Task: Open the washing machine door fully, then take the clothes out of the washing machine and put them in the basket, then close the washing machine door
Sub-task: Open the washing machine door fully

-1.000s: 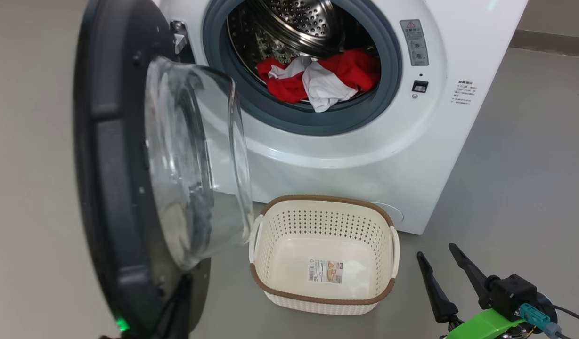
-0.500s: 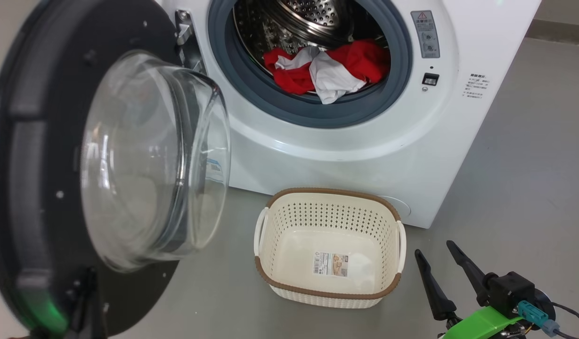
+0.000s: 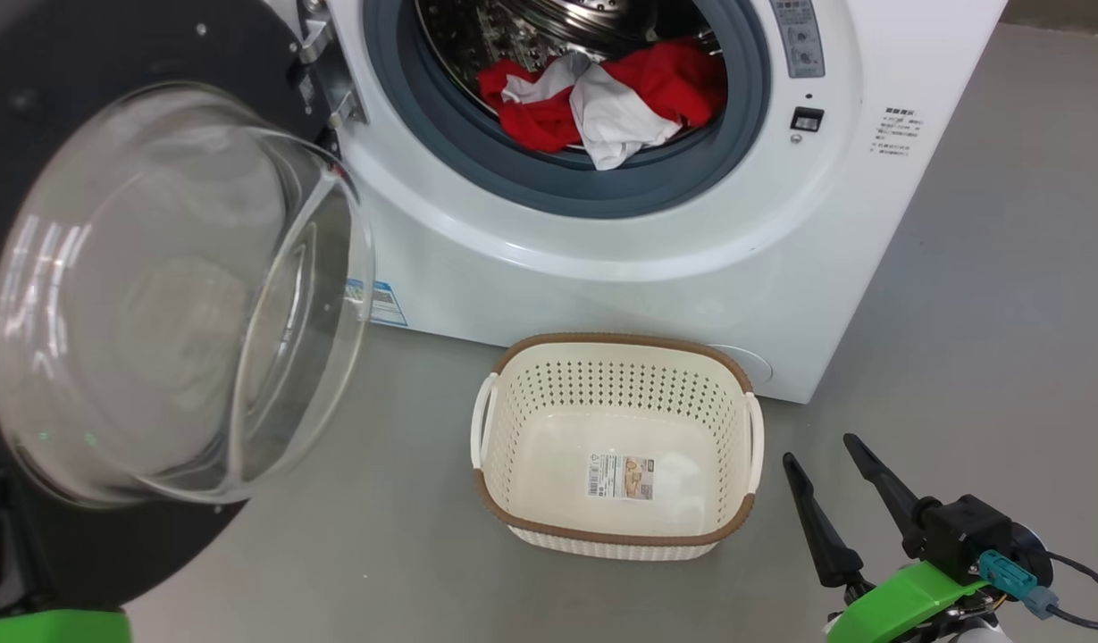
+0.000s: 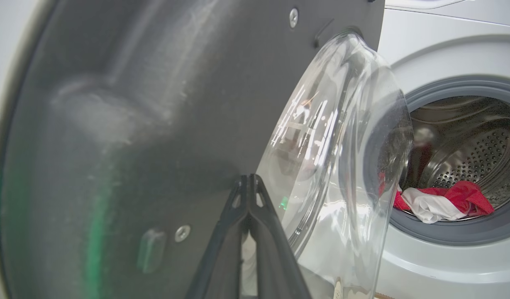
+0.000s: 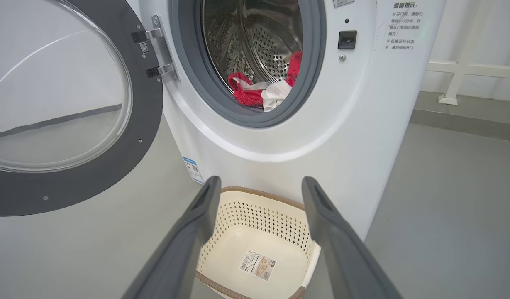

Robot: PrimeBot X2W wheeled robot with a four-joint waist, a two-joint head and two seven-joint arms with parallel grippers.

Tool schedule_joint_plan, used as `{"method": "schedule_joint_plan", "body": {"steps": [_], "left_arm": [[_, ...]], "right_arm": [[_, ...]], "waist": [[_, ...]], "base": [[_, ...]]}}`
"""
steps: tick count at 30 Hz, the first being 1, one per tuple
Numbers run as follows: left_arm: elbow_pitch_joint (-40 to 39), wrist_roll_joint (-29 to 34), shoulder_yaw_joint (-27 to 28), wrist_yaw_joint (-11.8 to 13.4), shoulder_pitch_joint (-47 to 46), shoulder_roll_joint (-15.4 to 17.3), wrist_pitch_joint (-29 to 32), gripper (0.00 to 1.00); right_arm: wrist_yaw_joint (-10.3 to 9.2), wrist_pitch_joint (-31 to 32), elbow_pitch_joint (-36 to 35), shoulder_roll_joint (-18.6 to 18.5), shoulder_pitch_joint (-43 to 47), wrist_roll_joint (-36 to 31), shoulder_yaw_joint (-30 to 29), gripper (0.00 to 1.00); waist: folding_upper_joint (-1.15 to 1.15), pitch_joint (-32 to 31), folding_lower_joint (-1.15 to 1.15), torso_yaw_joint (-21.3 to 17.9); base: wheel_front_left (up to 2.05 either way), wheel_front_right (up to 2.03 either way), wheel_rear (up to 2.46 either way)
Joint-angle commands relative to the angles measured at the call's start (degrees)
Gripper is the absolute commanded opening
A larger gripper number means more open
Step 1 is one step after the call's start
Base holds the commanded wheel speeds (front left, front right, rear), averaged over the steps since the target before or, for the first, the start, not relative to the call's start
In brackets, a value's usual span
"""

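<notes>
Door (image 3: 164,295) stands swung wide, left of the washer (image 3: 602,286), its glass bowl bulging toward the room. Clothes (image 3: 602,98), red and white, lie heaped at the front of the drum (image 3: 549,18), a white flap draped onto the grey ring (image 3: 477,152). Basket (image 3: 616,397) sits on the floor (image 3: 379,536) just before the washer, a label (image 3: 620,476) on its bottom. Left gripper (image 4: 248,178) is pinched together, tips near the door's dark inner face; right gripper (image 3: 818,447) is spread wide, right of the basket.
</notes>
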Motion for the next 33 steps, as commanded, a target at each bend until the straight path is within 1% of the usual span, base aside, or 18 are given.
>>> {"method": "schedule_joint_plan", "body": {"steps": [1,11,13,20,21,28,33], "left_arm": [[-0.38,0.61,3.84,-0.05,-3.07,2.72,-0.55,0.00],[6.92,4.07,10.80,-0.48,-8.74,5.92,-0.55,0.00],[7.73,4.36,11.40,-0.52,-9.32,6.30,-0.55,0.00],[13.46,6.03,15.41,-0.77,-13.57,9.50,-0.55,0.00],[14.80,6.81,16.16,-0.81,-14.61,10.42,-0.55,0.00],[19.68,8.41,19.21,-0.92,-17.89,13.30,-0.55,0.00],[22.17,9.19,20.46,-1.00,-19.33,14.62,-0.55,0.00]], "right_arm": [[0.09,-0.69,-1.44,-0.28,-1.99,-0.09,1.49,1.00],[0.09,-0.69,-1.43,-0.28,-2.58,-0.24,1.56,1.00],[0.09,-0.69,-1.46,-0.23,-2.59,-0.26,1.58,1.00],[0.09,-0.69,-1.78,-0.07,-3.11,-0.65,1.69,1.00],[0.09,-0.69,-1.81,-0.12,-3.52,-0.77,1.64,1.00],[0.09,-0.69,-1.95,-0.22,-4.49,-1.22,1.31,1.00],[0.09,-0.69,-1.93,-0.23,-4.82,-1.41,1.24,1.00]], "waist": [[0.00,0.56,0.00,-0.40],[0.00,1.55,0.00,-1.49],[0.00,1.59,0.00,-1.63],[0.00,3.16,0.00,-2.71],[0.00,3.77,0.00,-3.05],[0.00,5.29,0.00,-3.96],[0.00,5.77,0.00,-4.26]], "base": [[0.00,0.00,0.00],[0.00,0.00,0.00],[0.00,0.00,0.00],[0.00,0.00,0.00],[0.00,0.00,0.00],[0.00,0.00,0.00],[0.00,0.00,0.00]]}}
